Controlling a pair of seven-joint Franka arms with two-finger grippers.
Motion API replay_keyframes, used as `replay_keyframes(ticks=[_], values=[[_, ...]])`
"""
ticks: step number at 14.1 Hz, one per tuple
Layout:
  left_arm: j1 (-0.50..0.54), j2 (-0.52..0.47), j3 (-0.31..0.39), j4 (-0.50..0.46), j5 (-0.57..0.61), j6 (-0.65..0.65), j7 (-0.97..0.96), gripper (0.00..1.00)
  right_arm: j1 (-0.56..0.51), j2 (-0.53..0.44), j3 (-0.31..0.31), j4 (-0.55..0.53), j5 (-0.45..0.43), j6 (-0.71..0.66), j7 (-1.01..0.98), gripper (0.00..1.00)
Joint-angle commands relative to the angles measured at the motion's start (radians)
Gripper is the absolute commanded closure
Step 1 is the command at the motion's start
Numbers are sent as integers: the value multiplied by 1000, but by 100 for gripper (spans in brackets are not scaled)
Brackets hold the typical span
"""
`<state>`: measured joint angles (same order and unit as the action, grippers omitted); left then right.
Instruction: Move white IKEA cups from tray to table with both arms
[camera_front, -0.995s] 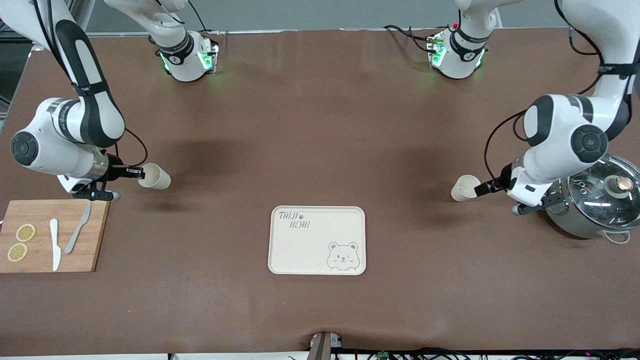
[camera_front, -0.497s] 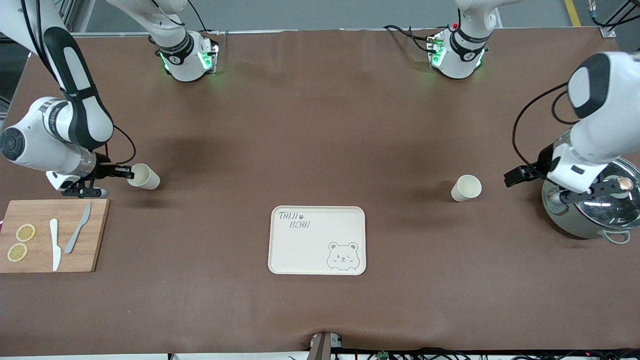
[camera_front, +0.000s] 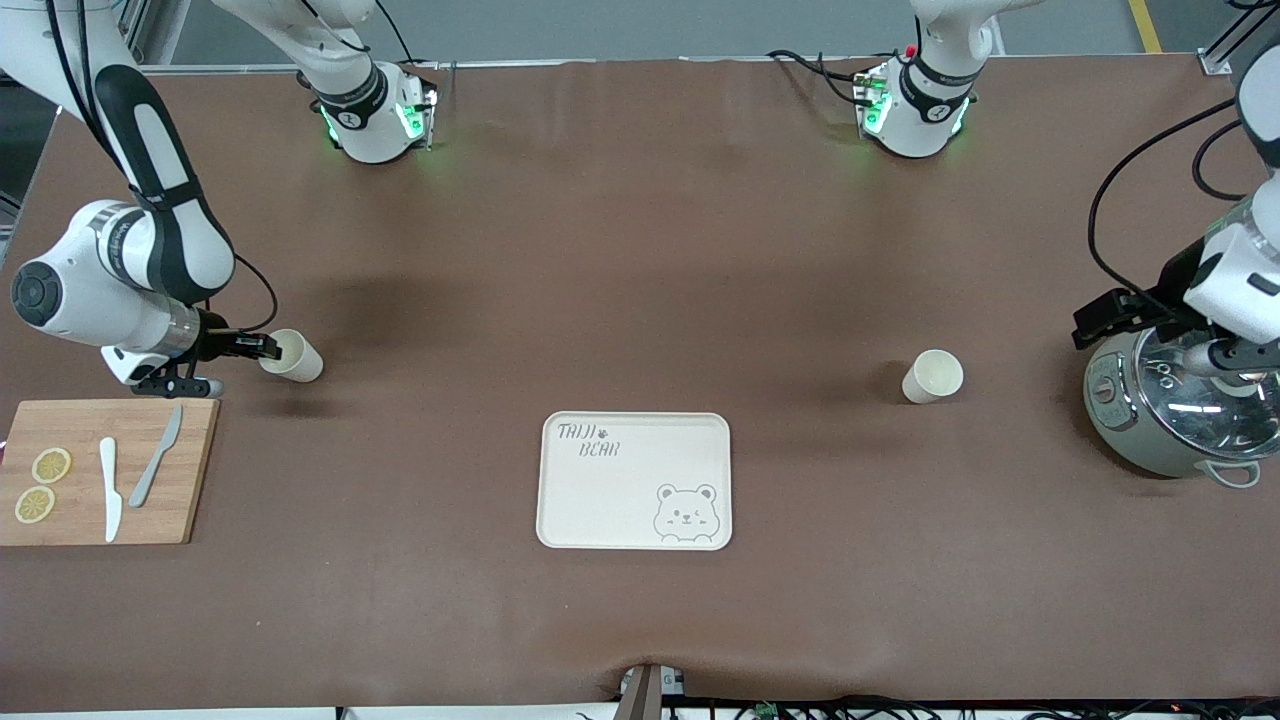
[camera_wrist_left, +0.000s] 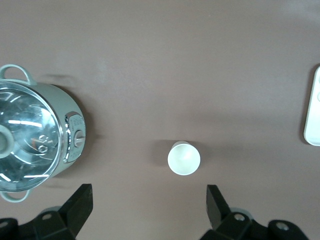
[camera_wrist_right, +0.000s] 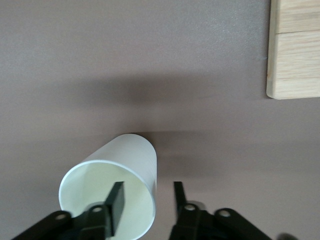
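One white IKEA cup (camera_front: 292, 356) stands on the brown desk (camera_front: 640, 250) at the right arm's end, just farther from the front camera than the wooden cutting board (camera_front: 105, 471). The right pincer (camera_front: 268, 347) straddles its rim: one finger (camera_wrist_right: 116, 204) is inside the cup (camera_wrist_right: 112, 192), the other finger outside the wall, and a gap shows between finger and wall, so the fingers stand apart and are no longer clamped as they were a second ago, when the cup hung tilted in the air.

The other white IKEA cup (camera_front: 933, 376) stands upright and alone toward the left arm's end, where it was half a second ago. The left pincer (camera_front: 1105, 318), spread wide and empty, has drawn away from it and is now over the desk beside the grey-green pot (camera_front: 1160, 440); in the left wrist view both black fingers (camera_wrist_left: 80, 207) frame the cup (camera_wrist_left: 184, 158) well below them.

Both cups are plain, smooth, slightly tapered tumblers. Between them, nearer the camera, lies a cream rectangular tray (camera_front: 634, 480) with rounded corners, printed with two short lines of lettering and a bear face. The pot has a glass lid (camera_front: 1215, 395) with a copper-coloured knob. The board carries two lemon slices (camera_front: 42, 485), a white knife (camera_front: 109, 488) and a grey knife (camera_front: 155, 456).
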<state>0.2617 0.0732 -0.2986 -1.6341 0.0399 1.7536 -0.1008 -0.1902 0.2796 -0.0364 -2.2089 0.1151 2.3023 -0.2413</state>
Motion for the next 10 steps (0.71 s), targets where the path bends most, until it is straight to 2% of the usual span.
replay_keyframes(ticks=[1,3,5,9,10], values=[[5,-53,-2,2,-25,-43,41,0,-15,-16,12,29,5,-44,-3,0],[4,-75,-4,16,-25,-51,44,0,-25,-31,10,122,8,-174,2,0],[4,-72,-7,58,-25,-78,44,0,-31,-25,10,278,8,-315,2,0],[4,-70,-2,106,-23,-92,43,0,38,-8,16,590,-3,-492,-1,0],[4,-70,-4,109,-23,-98,43,0,57,1,16,635,-5,-512,-4,0]])
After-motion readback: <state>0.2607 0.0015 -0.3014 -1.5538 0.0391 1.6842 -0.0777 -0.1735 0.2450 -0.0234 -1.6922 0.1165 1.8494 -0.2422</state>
